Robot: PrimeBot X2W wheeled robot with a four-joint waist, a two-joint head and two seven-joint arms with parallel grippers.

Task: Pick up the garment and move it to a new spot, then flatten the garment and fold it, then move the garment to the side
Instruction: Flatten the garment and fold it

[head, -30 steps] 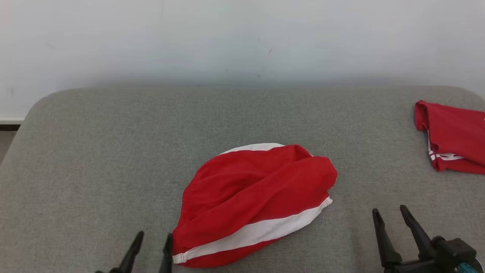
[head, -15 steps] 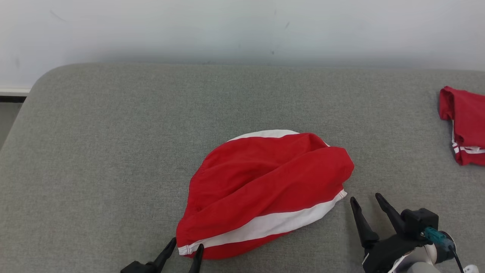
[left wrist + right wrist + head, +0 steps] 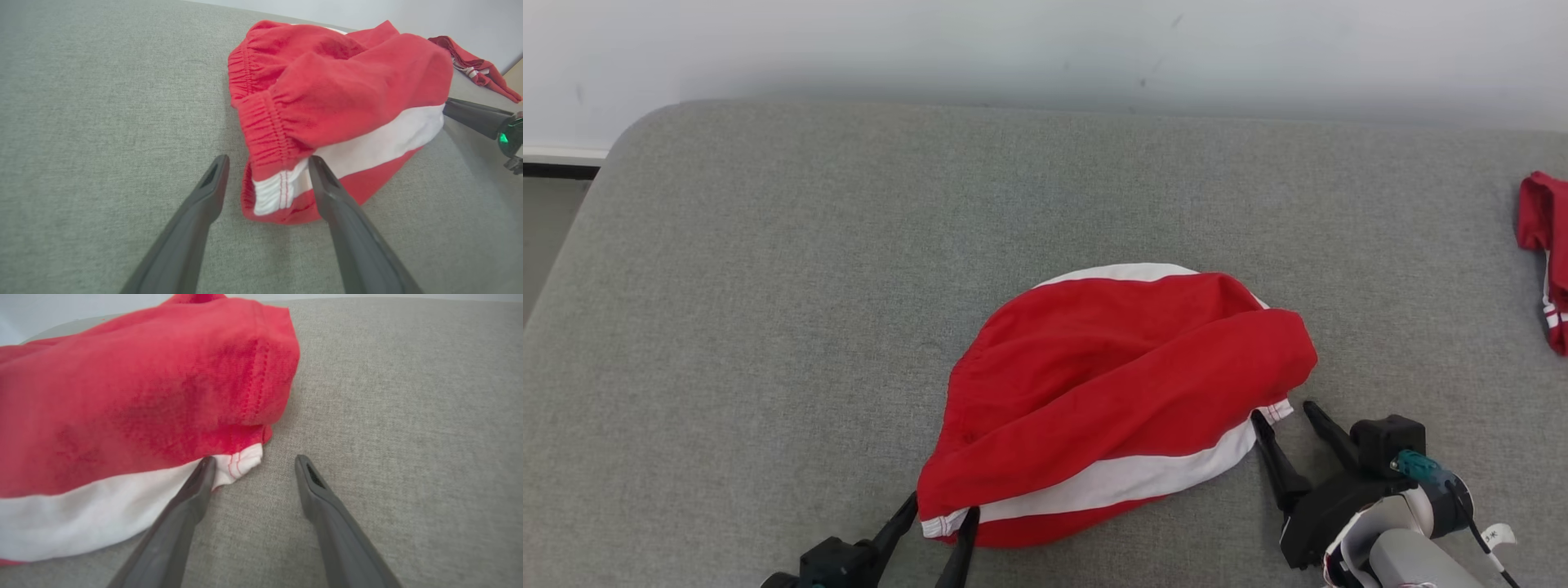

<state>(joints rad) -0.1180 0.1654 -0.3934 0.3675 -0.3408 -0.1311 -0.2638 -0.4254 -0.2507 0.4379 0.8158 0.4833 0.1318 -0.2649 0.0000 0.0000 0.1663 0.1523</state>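
Holds the left jaws wide apart at the near left corner of the garment (image 3: 1119,392), outer left finger (image 3: 196,228) on the bare side, inner left finger (image 3: 347,237) across the white-banded hem, hem corner between the two, nothing pinched. Holds the right jaws equally wide at the garment's near right corner, inner right finger (image 3: 184,514) touching the white edge, outer right finger (image 3: 331,522) clear of the garment. Angles the pale right wrist (image 3: 1401,559) in toward the garment.
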